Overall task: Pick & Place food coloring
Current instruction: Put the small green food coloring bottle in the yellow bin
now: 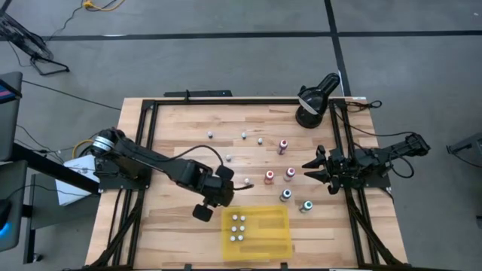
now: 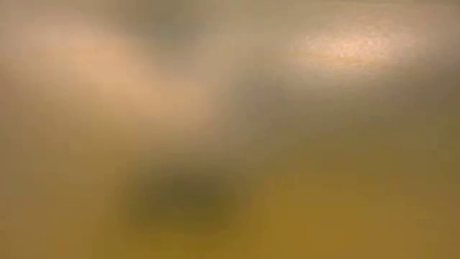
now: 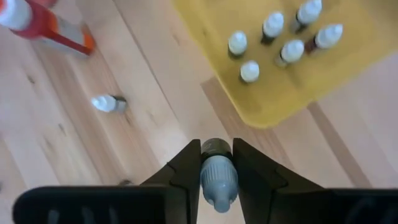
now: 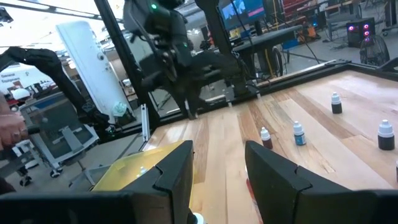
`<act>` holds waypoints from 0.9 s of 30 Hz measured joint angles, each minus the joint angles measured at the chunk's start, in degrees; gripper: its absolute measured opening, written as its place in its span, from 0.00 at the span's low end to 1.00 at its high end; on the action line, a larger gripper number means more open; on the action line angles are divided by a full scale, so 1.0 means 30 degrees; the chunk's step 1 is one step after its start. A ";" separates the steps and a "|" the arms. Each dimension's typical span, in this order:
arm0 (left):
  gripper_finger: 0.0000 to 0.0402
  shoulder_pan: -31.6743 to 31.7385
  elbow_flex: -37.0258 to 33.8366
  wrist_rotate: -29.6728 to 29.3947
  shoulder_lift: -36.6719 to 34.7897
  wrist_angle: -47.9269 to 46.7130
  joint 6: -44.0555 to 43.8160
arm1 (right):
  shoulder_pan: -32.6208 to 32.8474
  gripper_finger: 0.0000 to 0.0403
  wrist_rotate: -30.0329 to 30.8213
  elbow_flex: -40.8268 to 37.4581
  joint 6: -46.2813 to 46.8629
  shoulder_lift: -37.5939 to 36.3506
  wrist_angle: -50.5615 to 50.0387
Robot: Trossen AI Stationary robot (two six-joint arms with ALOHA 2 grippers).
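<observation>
A pale wooden desk (image 1: 188, 143) framed in black rail stands on a grey floor. From above, the left gripper (image 1: 219, 190) hangs just off the yellow tray (image 1: 265, 235), near its corner toward the desk's middle, and is the arm nearer the tray. The tray, by the desk's near edge, holds six white-capped food coloring bottles (image 1: 239, 226). About five coloured-cap bottles (image 1: 269, 177) stand loose between the two arms; some five smaller white-capped ones (image 1: 244, 136) are scattered toward the far edge. The right gripper (image 1: 316, 168) waits at the desk's right rail.

The low view shows only a yellow-brown blur; nothing can be told from it.

At the left wrist, the fingers (image 3: 186, 177) clench one bottle (image 3: 217, 174), its long axis running along them, cap toward the camera. The tray lies ahead and to one side with six bottles; one bottle (image 3: 109, 103) stands upright on the wood, and a red-labelled one (image 3: 43, 25) sits at the picture's edge.

At the right wrist, the fingers (image 4: 273, 174) stand apart, grasping nothing; four bottles (image 4: 298, 132) stand on the wood beyond. The carry to the tray looks short.
</observation>
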 joint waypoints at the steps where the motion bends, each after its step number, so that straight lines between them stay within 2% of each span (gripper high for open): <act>1: 0.18 -0.0025 0.0404 -0.0184 0.0228 -0.0075 -0.0080 | 0.0001 0.34 -0.0001 -0.0003 0.0000 -0.0007 0.0000; 6: 0.17 -0.0259 0.3681 -0.0746 0.2204 -0.1873 -0.0871 | -0.0004 0.34 -0.0001 0.0004 0.0000 -0.0005 0.0000; 17: 0.18 -0.1146 1.2597 -0.0780 0.8371 -0.5110 -0.1179 | 0.0001 0.34 -0.0001 0.0004 0.0000 -0.0015 0.0000; 22: 0.18 -0.1616 1.4593 -0.0244 1.0144 -0.5280 -0.1185 | -0.0006 0.34 -0.0001 0.0002 0.0000 -0.0015 0.0000; 27: 0.18 -0.1838 1.4825 0.0513 1.1035 -0.4664 0.0529 | 0.0000 0.34 0.0002 0.0004 0.0000 -0.0015 0.0000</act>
